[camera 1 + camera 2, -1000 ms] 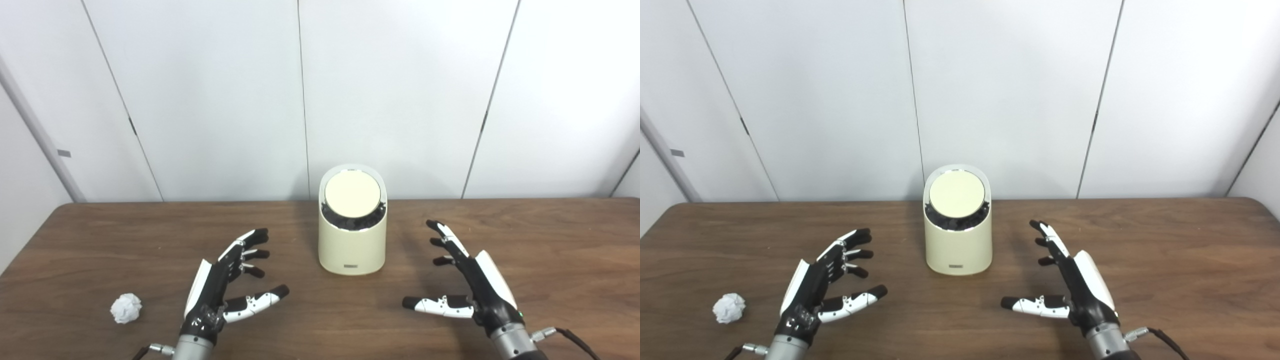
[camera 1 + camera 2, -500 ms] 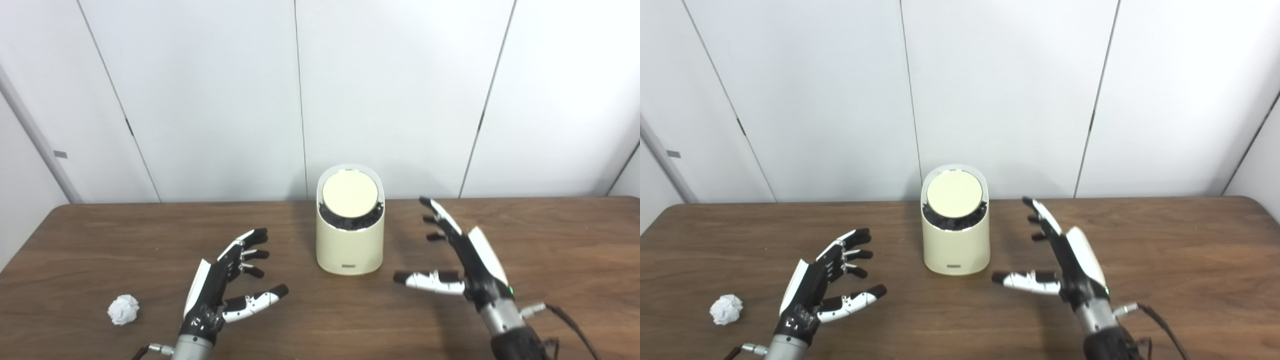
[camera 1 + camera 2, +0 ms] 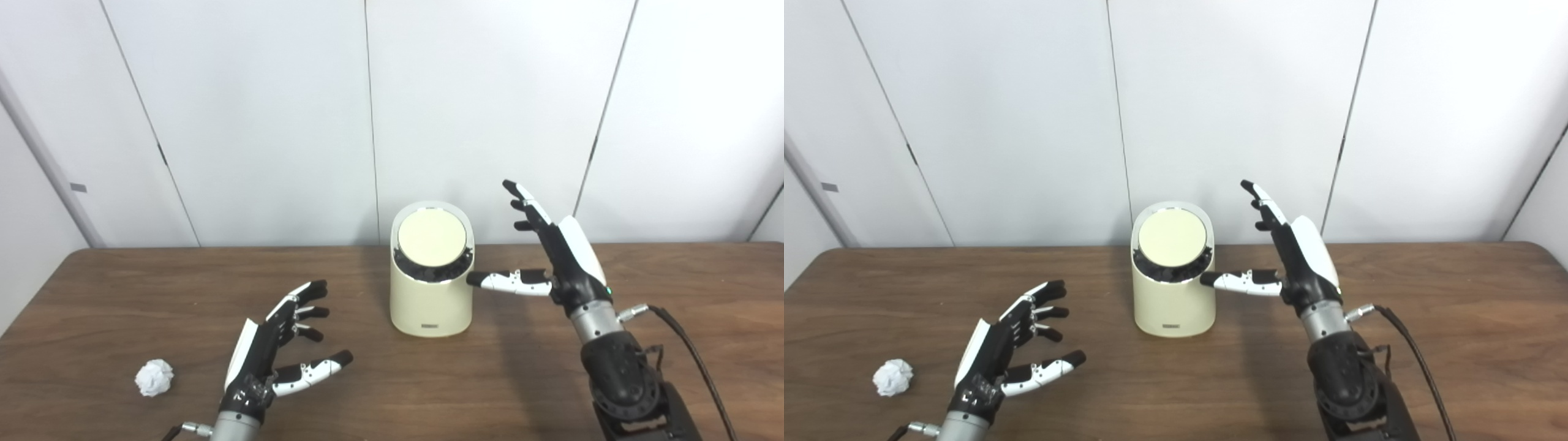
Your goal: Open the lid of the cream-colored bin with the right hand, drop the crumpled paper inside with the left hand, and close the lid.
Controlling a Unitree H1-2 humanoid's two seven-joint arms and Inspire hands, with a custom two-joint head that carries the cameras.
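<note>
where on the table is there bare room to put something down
Bare wood lies to the right of the right hand, out to the table edge, and at the back left, behind the left hand. It is crowded around the bin, where the right hand is raised, and by the crumpled paper.

Cream-coloured cylindrical bin (image 3: pixel 431 294) stands mid-counter, toward the back of the brown wooden counter (image 3: pixel 704 318), round lid (image 3: pixel 432 237) on top. White crumpled paper ball (image 3: pixel 154 376) lies far left, near the front edge. Left hand (image 3: pixel 269 355) sits between paper and bin, forward of the bin. Right hand (image 3: pixel 554 257) is raised just right of the bin, thumb tip at its upper wall. White panelled wall (image 3: pixel 275 122) behind.
</note>
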